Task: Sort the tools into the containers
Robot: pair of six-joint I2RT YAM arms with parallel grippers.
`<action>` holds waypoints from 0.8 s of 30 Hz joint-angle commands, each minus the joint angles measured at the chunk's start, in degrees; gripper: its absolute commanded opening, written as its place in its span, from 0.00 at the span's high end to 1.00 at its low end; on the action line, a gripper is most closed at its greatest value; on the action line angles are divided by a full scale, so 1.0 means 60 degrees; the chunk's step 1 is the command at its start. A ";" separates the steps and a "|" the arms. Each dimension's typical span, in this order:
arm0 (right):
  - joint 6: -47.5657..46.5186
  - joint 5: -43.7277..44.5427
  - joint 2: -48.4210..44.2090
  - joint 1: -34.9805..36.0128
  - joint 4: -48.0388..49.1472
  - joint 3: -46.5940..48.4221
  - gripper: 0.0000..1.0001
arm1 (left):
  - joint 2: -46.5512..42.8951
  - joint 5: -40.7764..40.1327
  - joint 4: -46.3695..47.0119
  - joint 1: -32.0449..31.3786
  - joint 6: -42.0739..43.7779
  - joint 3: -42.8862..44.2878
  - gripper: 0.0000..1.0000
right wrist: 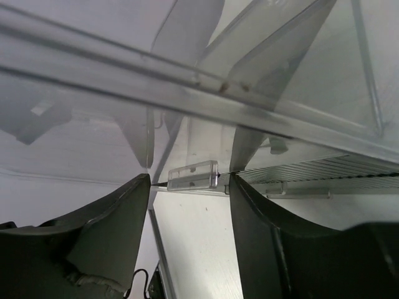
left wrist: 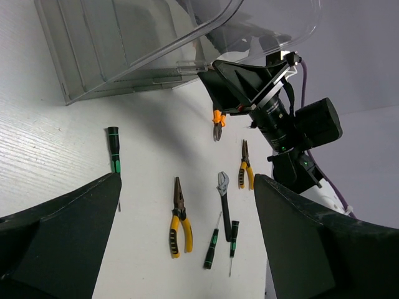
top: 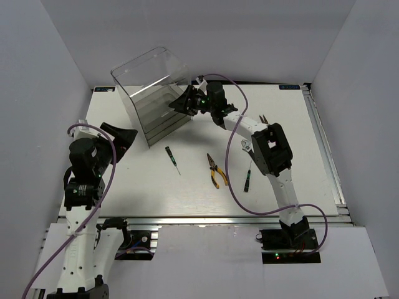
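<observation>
Right claw [right wrist: 190, 180]: open, fingers flanking the clear drawer handle [right wrist: 193, 175] of the cabinet [top: 149, 87] near the far left corner of the desk [top: 305, 156].
Left claw [left wrist: 187, 179]: open, by the left edge.
Yellow-handled pliers [top: 214, 170]: mid-desk.

screwdriver [top: 171, 157] lies before the cabinet [top: 153, 93], pliers [top: 214, 170] right of the screwdriver.

Bright, even light casts soft shadows on the white table [top: 187, 193]. Glare streaks the clear cabinet [right wrist: 249, 75], and the near fingers [right wrist: 81, 237] are blurred.

Clear glossy plastic cabinet [top: 149, 78]; matt white table [top: 302, 165]
</observation>
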 commanded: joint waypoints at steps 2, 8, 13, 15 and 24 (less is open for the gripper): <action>0.0406 0.0293 0.0291 0.0148 0.0899 0.0523 0.42 | 0.0192 0.0212 -0.0001 0.0033 -0.0130 0.0514 0.02; 0.0509 0.0499 0.0438 0.0178 0.0870 0.0699 0.56 | 0.0046 0.0168 -0.0001 0.0033 -0.0189 0.0544 0.02; 0.0568 0.0601 0.0394 0.0178 0.0944 0.0656 0.70 | 0.0119 0.0256 0.0014 0.0047 -0.0233 0.0588 0.02; 0.0597 0.0645 0.0350 0.0192 0.0914 0.0626 0.75 | 0.0163 0.0314 0.0029 0.0033 -0.0233 0.0603 0.02; 0.0729 0.0631 -0.0104 0.0178 0.1031 0.0129 0.94 | 0.0499 0.0783 0.0496 0.0033 0.0074 0.0588 0.02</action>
